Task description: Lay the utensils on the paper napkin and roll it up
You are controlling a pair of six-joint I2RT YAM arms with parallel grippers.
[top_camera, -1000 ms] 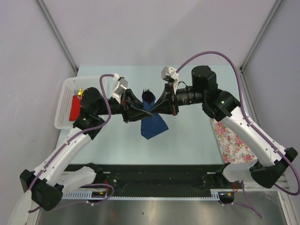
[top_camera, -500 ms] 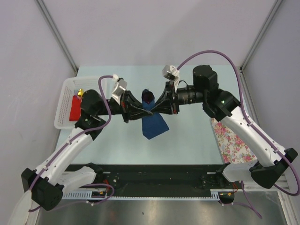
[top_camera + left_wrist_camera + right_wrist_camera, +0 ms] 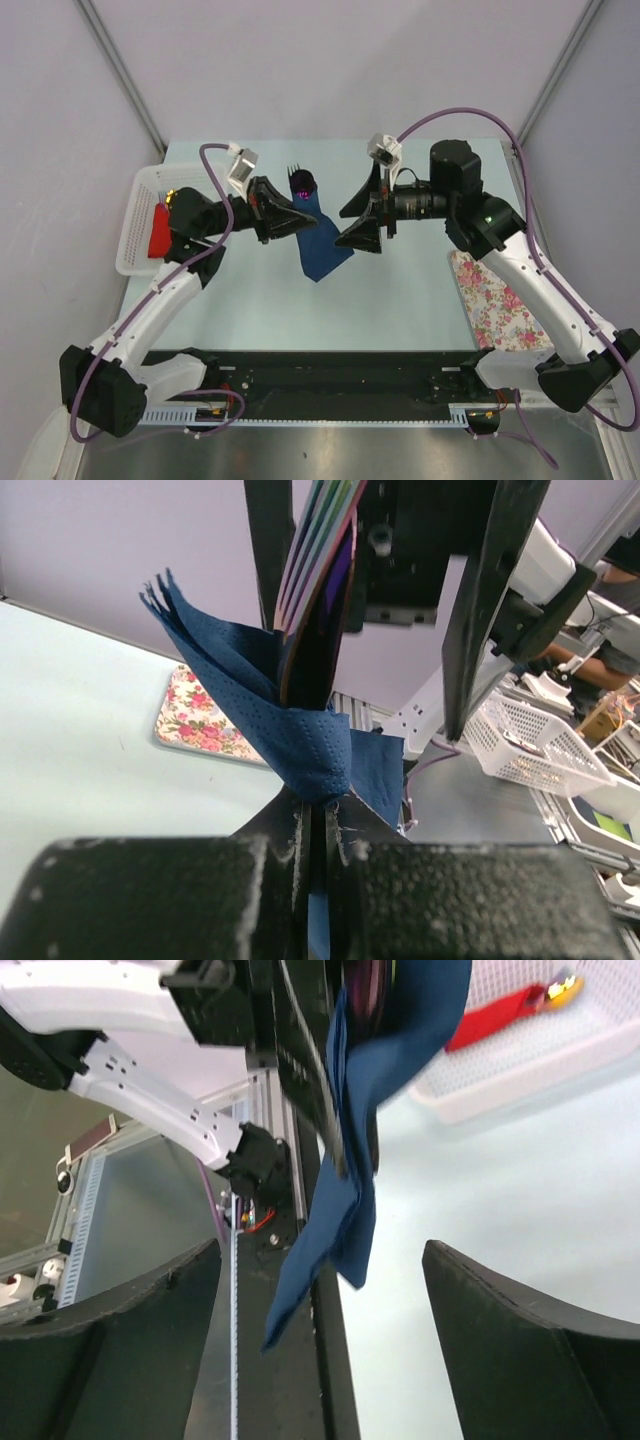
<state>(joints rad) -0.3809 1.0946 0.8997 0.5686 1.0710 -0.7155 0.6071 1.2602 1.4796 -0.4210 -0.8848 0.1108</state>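
The navy paper napkin [image 3: 322, 248] is wrapped round the utensils [image 3: 298, 181] and held off the table. Fork tines and shiny purple ends stick out of its far end. My left gripper [image 3: 299, 221] is shut on the wrapped bundle. In the left wrist view the napkin [image 3: 305, 742] hugs the iridescent utensils [image 3: 322, 590] just above the closed jaws [image 3: 322, 825]. My right gripper [image 3: 351, 221] stands open just right of the bundle, touching nothing. In the right wrist view the napkin's loose tail [image 3: 335, 1230] hangs ahead of its wide-apart fingers [image 3: 530, 1345].
A white basket [image 3: 135, 225] at the table's left holds a red flat object [image 3: 158, 228]. A floral cloth [image 3: 495, 300] lies at the right under the right arm. Grey walls close in both sides.
My right gripper has opened, let go of the bundle and drawn back to the right. My left gripper closed on the bundle and carried it slightly towards the table's far side.
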